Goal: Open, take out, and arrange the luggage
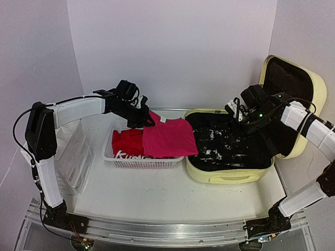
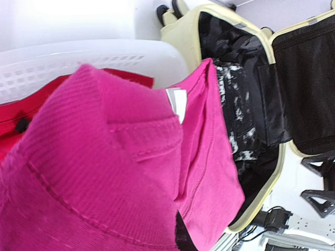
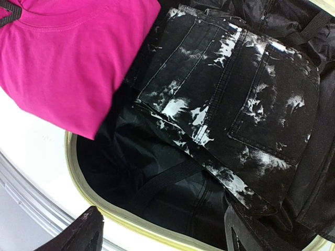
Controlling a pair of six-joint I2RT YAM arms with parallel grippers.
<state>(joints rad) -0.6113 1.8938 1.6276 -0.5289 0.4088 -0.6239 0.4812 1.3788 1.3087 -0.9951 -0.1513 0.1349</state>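
White walls [image 1: 172,47] close in a white tabletop [image 1: 172,201] on three sides. We see the luggage [image 1: 225,176], a pale-yellow hard-shell suitcase, lying open at the tabletop's right edge. Its lid is tipped up against the right wall and its black lining shows. In its lower half lie folded black jeans [image 3: 235,99] splashed with white bleach marks. A magenta T-shirt [image 1: 170,137] drapes over the right end of a white mesh basket [image 1: 141,163], its edge reaching across the suitcase's left rim. The basket sits at the tabletop's middle, just beside the suitcase's left wall, and holds a red garment [image 1: 127,141] with white lettering. At the left edge stands a translucent plastic drawer unit [image 1: 76,154]. We find the left gripper [image 1: 138,116] closed on the T-shirt near its collar, above the basket's back edge. The right gripper [image 3: 162,232] hovers over the open suitcase near the jeans, its jaws spread wide with nothing between them.
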